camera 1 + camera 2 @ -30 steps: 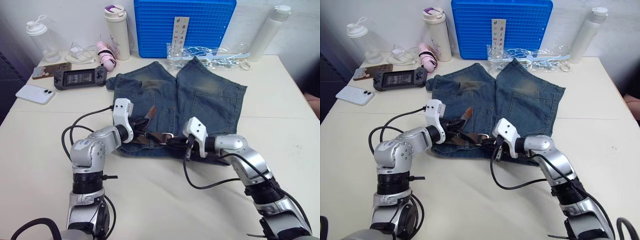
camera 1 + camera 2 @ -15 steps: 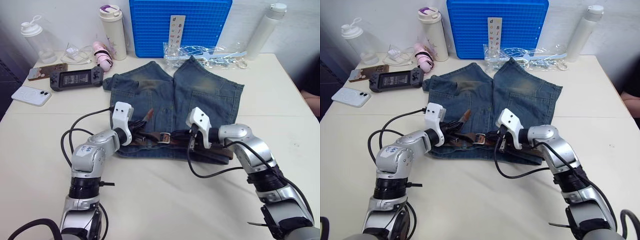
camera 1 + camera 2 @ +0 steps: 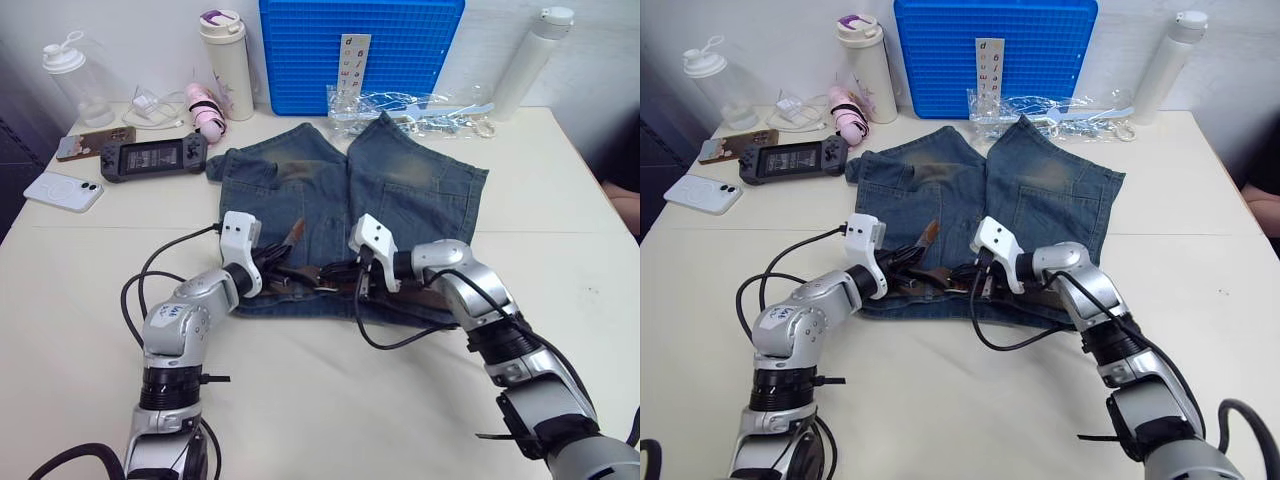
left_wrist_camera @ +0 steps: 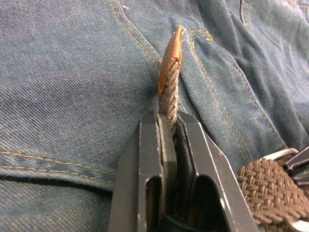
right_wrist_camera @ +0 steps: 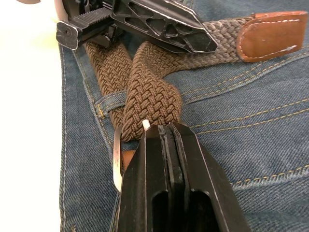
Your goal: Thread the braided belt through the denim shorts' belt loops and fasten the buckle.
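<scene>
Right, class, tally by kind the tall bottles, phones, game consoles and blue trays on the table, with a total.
Tall bottles: 3 (clear shaker, cream purple-lidded flask, white bottle)
Flat phones: 2 (white, brown-cased)
Black handheld game console: 1
Blue plastic grid tray: 1
Total: 7

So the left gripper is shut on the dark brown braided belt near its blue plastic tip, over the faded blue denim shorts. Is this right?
Not quite: the tip is reddish-brown leather, not blue plastic, as the left wrist view shows. The left gripper is indeed shut on the dark brown braided belt, over the faded blue denim shorts.
</scene>
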